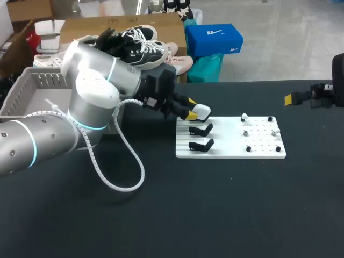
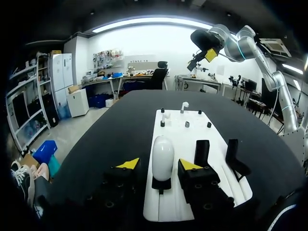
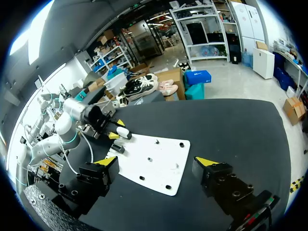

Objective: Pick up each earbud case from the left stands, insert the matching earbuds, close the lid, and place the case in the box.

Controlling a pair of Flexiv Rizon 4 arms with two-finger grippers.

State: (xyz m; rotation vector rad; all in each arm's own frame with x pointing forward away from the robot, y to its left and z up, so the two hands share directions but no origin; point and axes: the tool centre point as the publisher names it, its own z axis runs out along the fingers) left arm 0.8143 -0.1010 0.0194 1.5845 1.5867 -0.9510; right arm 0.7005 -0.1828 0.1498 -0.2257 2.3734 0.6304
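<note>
**Left claw (image 2: 159, 164) straddles earbud case (image 2: 162, 155)**

The left claw is open, a finger on either side of the white case, which sits on its black stand on the white board (image 1: 231, 150). The right claw (image 3: 159, 166) hangs wide open and empty, well apart.

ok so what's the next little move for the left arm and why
Probably close the left gripper on the white earbud case: it stands on its black stand between the yellow tips, with a gap showing on each side, so it isn't gripped yet. Lifting should wait until it is held.
</note>
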